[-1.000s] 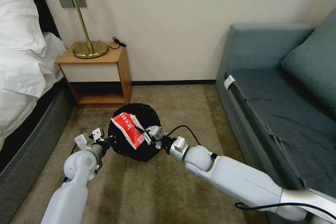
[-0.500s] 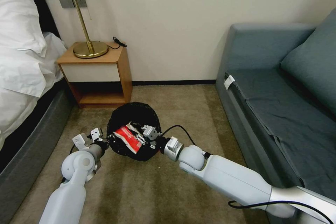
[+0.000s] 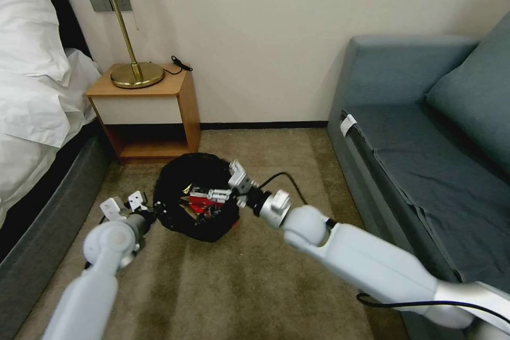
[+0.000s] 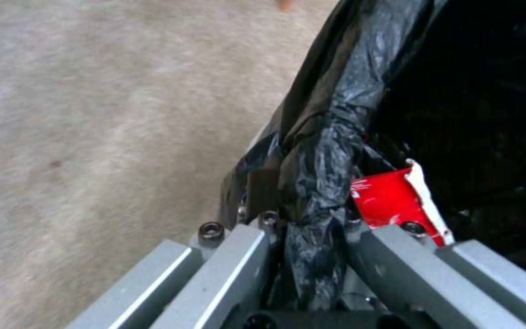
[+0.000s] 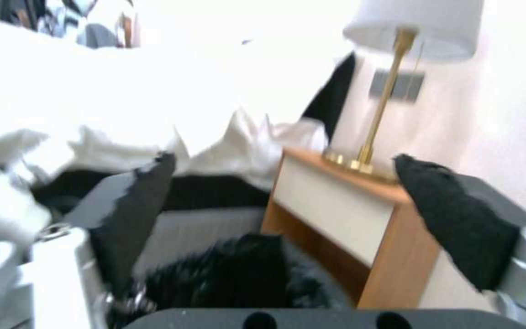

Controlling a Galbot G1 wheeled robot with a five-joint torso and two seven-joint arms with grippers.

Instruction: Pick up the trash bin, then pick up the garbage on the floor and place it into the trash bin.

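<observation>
The trash bin (image 3: 175, 180), lined with a crinkly black bag, stands on the carpet. My left gripper (image 3: 150, 214) is shut on its near-left rim, and the left wrist view shows the fingers (image 4: 239, 256) pinching the bag-covered rim (image 4: 321, 183). Garbage lies inside the bin: a red-and-white wrapper (image 3: 201, 203) (image 4: 388, 203), with yellowish scraps beside it. My right gripper (image 3: 226, 185) stands open over the bin's right rim with nothing between its fingers (image 5: 458, 214). The black bag (image 5: 239, 274) lies under them.
A wooden nightstand (image 3: 151, 111) with a brass lamp (image 3: 130, 71) stands against the wall behind the bin. The bed (image 3: 37, 117) runs along the left and a blue-grey sofa (image 3: 425, 138) along the right. Beige carpet (image 3: 239, 287) lies open in front.
My right gripper has let go of the red-and-white wrapper, which dropped into the bin. It then drew back up to the right rim. The left arm and bin shifted slightly left.
</observation>
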